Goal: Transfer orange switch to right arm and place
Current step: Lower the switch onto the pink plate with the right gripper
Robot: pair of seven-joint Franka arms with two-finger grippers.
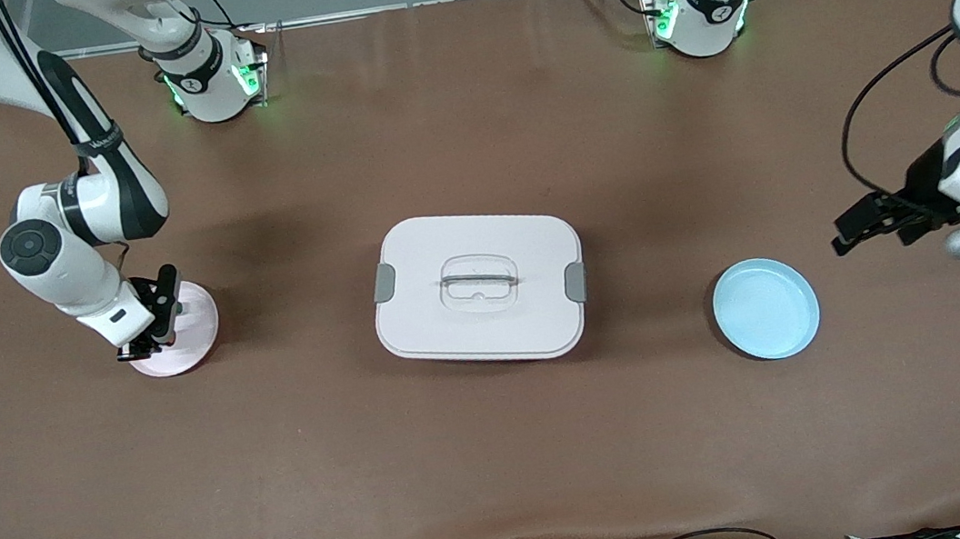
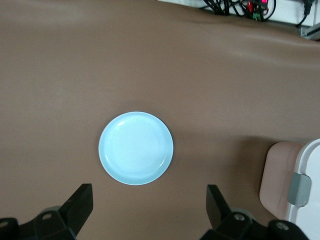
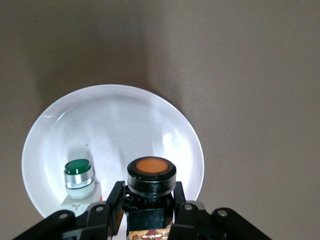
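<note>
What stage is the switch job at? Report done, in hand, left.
Done: the handover looks finished; the left gripper is open and empty above the table near the blue plate.
In hand: the right gripper is shut on the orange switch over the pink plate, where a green switch already sits.
Left: set the orange switch down, release, withdraw.

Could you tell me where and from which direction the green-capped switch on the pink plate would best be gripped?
Probably by the white body just under the cap of the green-capped switch, coming straight down: it stands upright on the pink plate. The right gripper, shut on the orange switch, crowds it alongside.
</note>
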